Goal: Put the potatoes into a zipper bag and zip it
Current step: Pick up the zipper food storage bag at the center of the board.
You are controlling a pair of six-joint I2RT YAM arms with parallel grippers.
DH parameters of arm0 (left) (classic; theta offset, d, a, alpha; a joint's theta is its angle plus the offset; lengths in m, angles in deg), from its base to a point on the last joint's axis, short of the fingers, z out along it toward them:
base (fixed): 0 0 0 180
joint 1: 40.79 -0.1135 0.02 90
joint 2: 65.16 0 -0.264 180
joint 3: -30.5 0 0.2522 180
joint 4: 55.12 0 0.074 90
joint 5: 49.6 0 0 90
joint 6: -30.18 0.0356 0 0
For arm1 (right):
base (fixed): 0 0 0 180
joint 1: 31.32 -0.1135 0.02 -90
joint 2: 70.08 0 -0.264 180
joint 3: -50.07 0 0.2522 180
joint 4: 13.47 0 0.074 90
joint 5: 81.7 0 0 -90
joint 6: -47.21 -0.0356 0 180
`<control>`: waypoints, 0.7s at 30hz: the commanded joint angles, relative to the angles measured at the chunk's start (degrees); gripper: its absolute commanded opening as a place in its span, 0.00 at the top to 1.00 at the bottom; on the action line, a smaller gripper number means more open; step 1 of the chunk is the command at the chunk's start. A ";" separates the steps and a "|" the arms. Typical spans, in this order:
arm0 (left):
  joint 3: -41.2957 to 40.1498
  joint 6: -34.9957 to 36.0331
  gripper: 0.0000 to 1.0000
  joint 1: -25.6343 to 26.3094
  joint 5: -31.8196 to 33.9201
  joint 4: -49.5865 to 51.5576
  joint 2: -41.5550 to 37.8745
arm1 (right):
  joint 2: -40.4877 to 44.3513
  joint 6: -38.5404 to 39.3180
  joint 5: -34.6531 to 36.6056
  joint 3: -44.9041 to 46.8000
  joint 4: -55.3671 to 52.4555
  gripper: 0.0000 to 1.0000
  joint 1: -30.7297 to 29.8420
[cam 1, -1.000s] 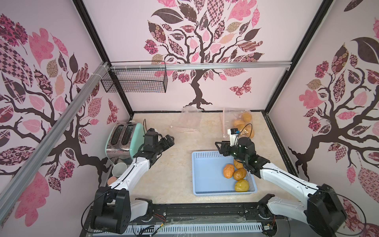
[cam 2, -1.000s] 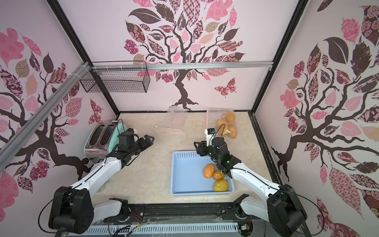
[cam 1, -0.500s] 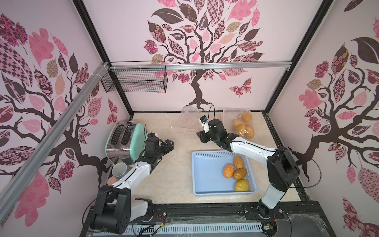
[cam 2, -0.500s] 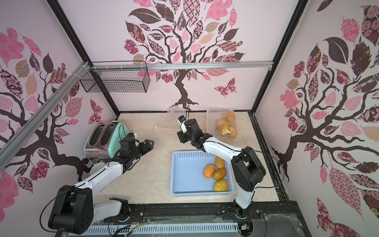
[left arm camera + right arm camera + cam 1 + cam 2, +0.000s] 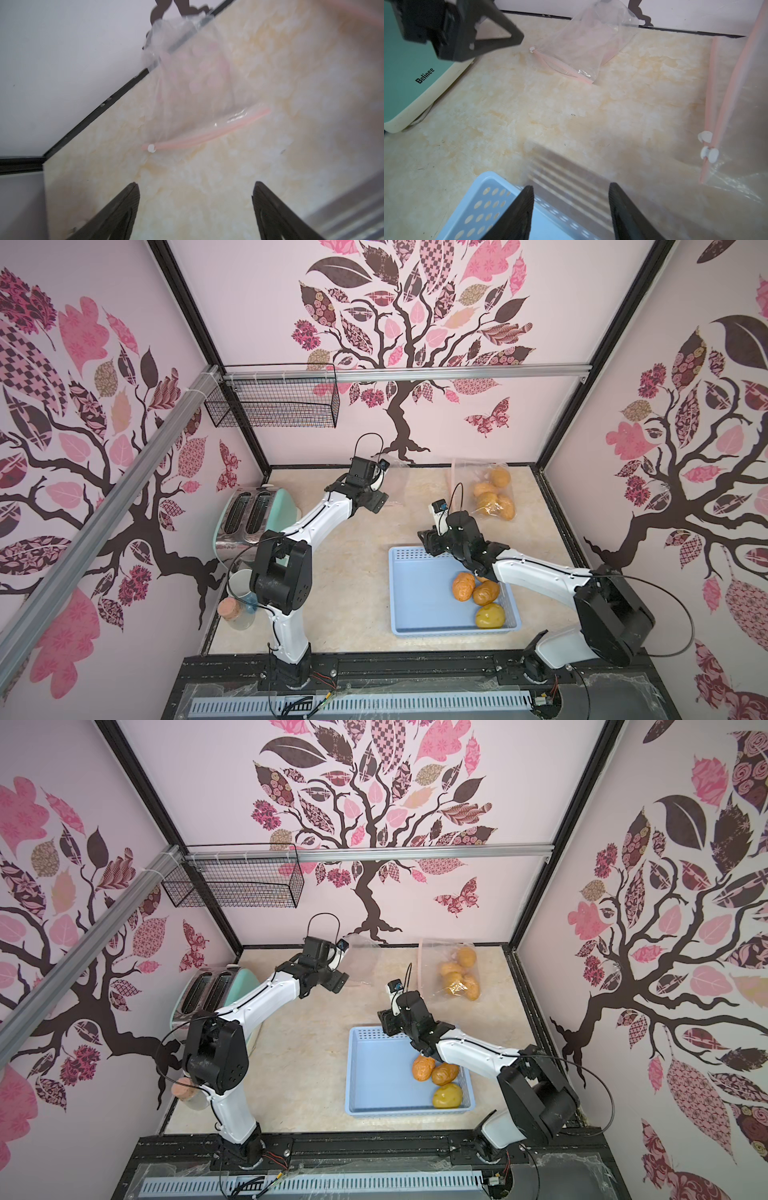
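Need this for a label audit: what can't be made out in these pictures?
- Basket potatoes: three are clear in both top views; the right arm covers a possible fourth in the blue basket.
- Bagged potatoes: they overlap behind the filled bag's glossy plastic, so the count is uncertain.
- Cup and pinkish fruit: partly hidden by the left arm in a top view.
- Empty bag's zipper: the left wrist view is blurred; open or shut is unclear.

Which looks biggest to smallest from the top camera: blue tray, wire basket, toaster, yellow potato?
1. Blue tray and wire basket: alike; the basket hangs nearer the camera.
2. Toaster, partly hidden.
3. Yellow potato.
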 commanded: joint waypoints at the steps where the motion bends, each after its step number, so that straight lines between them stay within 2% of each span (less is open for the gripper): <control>1: -0.56 18.33 0.12 -1.73 6.16 4.77 1.74 | 4.01 -5.80 -2.73 0.14 3.71 0.41 0.09; 4: -1.52 24.15 0.12 -2.22 6.39 0.35 3.93 | 5.14 -8.13 -6.24 1.40 4.48 0.41 -0.04; 8: -2.22 28.86 0.12 -2.70 4.51 -8.94 6.71 | 5.41 -8.60 -6.34 2.32 5.19 0.42 0.02; 13: 0.60 31.09 0.16 -3.41 -0.09 -11.14 10.12 | 4.78 -9.24 -6.55 2.54 5.77 0.42 0.00; 16: -1.39 34.77 0.16 -3.74 -2.89 -16.07 11.20 | 4.37 -9.55 -6.08 2.83 6.03 0.42 -0.05; 21: -1.54 35.61 0.18 -4.33 -1.22 -24.55 14.44 | 4.32 -9.57 -6.67 2.83 6.12 0.42 -0.07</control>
